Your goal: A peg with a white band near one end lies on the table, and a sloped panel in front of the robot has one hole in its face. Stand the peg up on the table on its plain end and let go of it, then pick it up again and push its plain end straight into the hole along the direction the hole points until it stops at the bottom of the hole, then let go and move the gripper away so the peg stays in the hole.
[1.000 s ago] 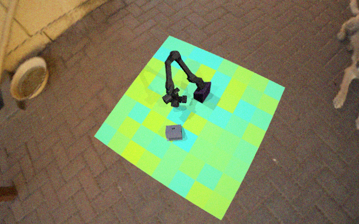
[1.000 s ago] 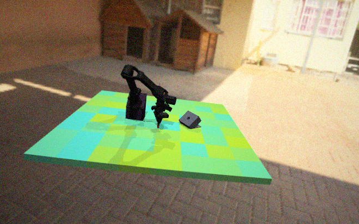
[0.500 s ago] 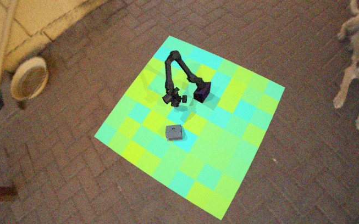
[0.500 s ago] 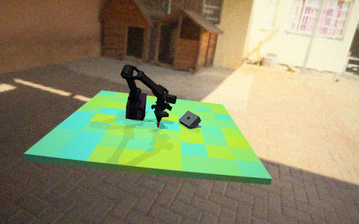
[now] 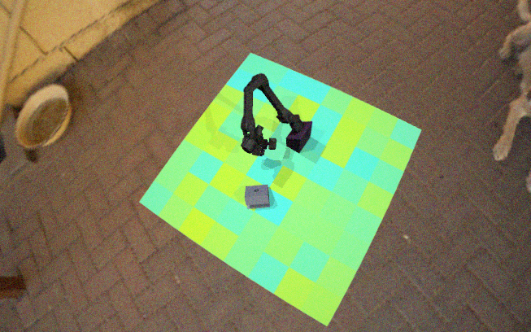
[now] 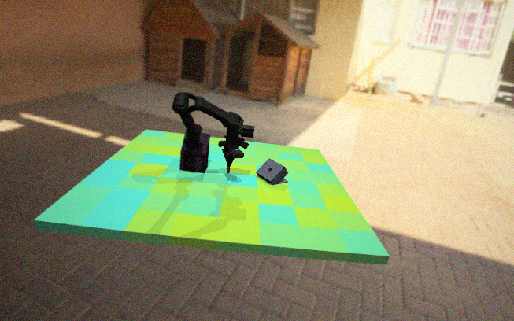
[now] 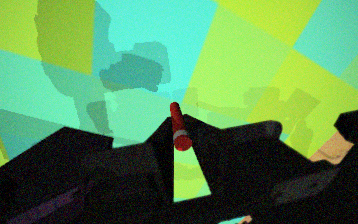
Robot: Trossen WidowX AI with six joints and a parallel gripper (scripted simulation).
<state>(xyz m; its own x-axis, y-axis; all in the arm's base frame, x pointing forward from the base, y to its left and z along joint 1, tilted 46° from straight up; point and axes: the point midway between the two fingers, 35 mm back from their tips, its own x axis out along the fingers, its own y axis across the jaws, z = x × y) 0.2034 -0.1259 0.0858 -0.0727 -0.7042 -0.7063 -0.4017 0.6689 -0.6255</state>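
The red peg [image 6: 228, 170] [image 7: 177, 119] is held roughly upright between the fingertips. Its white-banded end is up, near the wrist camera, and its plain end points down, seemingly a little above the table. My gripper [image 6: 229, 164] [image 7: 177, 119] is shut on the peg. In the top view the arm hides the peg and fingertips. The grey sloped panel [image 5: 257, 199] [image 6: 278, 174] stands apart from the gripper, to its right in the exterior view. Its dark hole [image 5: 256, 190] [image 6: 269, 169] shows empty in the tilted face.
The arm's dark purple base [image 5: 298, 137] [image 6: 194, 155] stands on the patchwork table [image 5: 332, 214] [image 6: 298, 235], behind and left of the gripper in the exterior view. The arm's shadows fall across the table beneath and in front of it. The paved floor surrounds the table.
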